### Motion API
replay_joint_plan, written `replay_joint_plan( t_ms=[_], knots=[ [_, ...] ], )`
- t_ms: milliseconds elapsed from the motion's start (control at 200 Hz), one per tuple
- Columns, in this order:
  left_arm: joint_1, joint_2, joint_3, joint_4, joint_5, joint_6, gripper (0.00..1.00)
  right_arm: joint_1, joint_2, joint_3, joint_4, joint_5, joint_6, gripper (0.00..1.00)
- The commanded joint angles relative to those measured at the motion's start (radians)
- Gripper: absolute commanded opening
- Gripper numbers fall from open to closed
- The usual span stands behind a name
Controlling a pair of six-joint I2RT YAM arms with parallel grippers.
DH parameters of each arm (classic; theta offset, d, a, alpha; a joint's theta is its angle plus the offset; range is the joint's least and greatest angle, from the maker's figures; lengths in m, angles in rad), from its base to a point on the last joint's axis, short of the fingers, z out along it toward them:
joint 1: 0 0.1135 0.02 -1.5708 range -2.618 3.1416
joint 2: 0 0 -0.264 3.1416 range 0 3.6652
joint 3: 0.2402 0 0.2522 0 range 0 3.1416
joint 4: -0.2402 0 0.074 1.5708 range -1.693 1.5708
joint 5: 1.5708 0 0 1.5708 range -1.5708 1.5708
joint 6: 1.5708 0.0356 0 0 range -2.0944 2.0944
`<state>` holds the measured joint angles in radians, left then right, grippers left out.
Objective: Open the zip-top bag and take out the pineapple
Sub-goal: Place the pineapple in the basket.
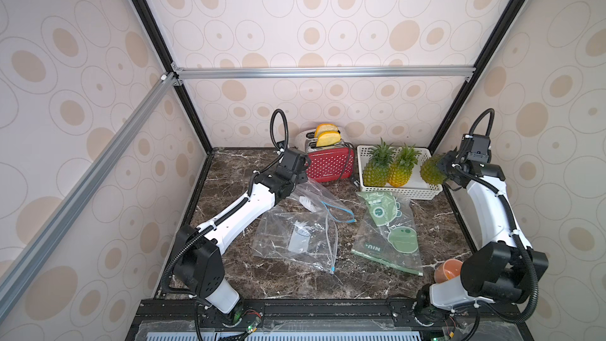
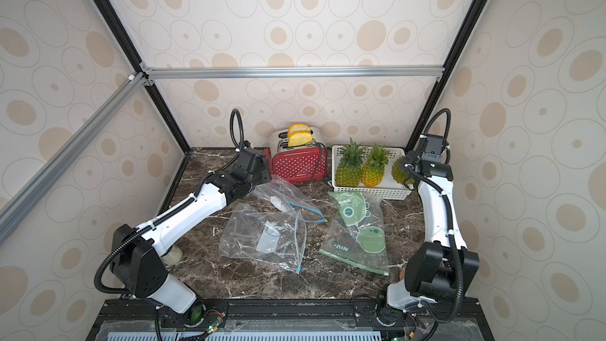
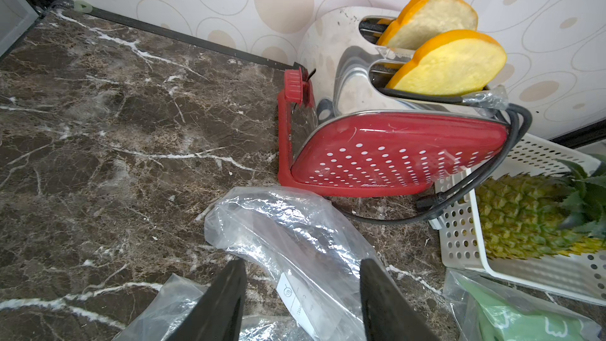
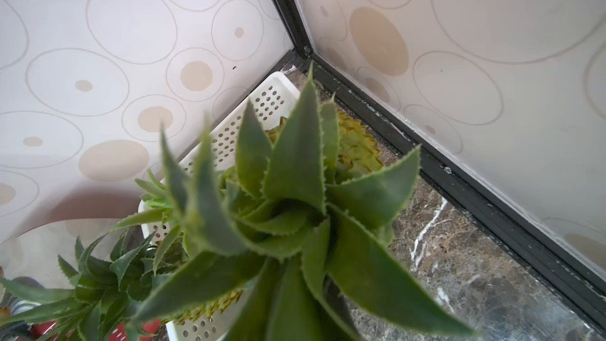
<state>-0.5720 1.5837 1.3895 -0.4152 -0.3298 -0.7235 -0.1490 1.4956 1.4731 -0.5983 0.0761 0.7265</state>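
In both top views the right claw (image 1: pixel 443 166) was closed on the leafy crown of a pineapple (image 1: pixel 431 172). The fruit leaned at the right end of the white basket (image 1: pixel 403 193), close to the enclosure's corner. Two other pineapples (image 1: pixel 375 172) stood upright in that basket. On the dark marble counter (image 1: pixel 236 257) the clear zip-top bag (image 1: pixel 316 196) lay crumpled just in front of the red toaster (image 1: pixel 331 164). Its blue zip strip lay in a loose loop, and the left arm's wrist sat over its far end. A second clear bag (image 1: pixel 295 241) lay flat nearer the front. A green printed bag (image 1: pixel 390 231) lay beside it, in front of the basket.

From the left wrist, the left claw (image 3: pixel 303 262) stood open. Its dark fingers (image 3: pixel 226 300) were well apart, with the puffed plastic of the clear zip-top bag between and ahead of them. The toaster, with two bread slices (image 3: pixel 449 67) in its slots, stood just beyond the bag.

From the right wrist, the pineapple's blurred green leaves filled the middle and hid the claw's fingers. Its scaly body showed beyond them at the basket's corner, seemingly clear of the basket floor, though the leaves covered its underside.
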Motion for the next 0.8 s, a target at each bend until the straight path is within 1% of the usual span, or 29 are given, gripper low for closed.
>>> replay_joint_plan(
  t_ms=[0,225,346,531,721,761,791],
  knots=[
    [0.006,0.013,-0.008,0.013,-0.002,-0.021,0.58,0.001,-0.004,0.058,0.085,-0.023,0.024,0.0],
    [0.006,0.013,-0.019,0.009,0.004,-0.017,0.58,0.0,0.021,-0.009,0.093,-0.025,0.067,0.0],
    [0.006,0.013,-0.023,-0.001,-0.001,-0.007,0.58,-0.008,0.057,-0.027,0.092,-0.035,0.09,0.0],
    [0.006,0.015,-0.024,-0.014,-0.011,-0.003,0.59,-0.008,0.136,0.006,0.071,-0.025,0.082,0.0],
    [0.006,0.024,-0.021,-0.024,-0.017,0.0,0.6,-0.008,0.186,0.017,0.076,-0.013,0.069,0.0],
    [0.006,0.028,-0.02,-0.025,-0.018,0.001,0.61,-0.008,0.198,0.025,0.074,-0.017,0.064,0.04],
    [0.006,0.03,-0.018,-0.026,-0.018,0.003,0.62,-0.008,0.206,0.03,0.073,-0.024,0.059,0.1]
  ],
)
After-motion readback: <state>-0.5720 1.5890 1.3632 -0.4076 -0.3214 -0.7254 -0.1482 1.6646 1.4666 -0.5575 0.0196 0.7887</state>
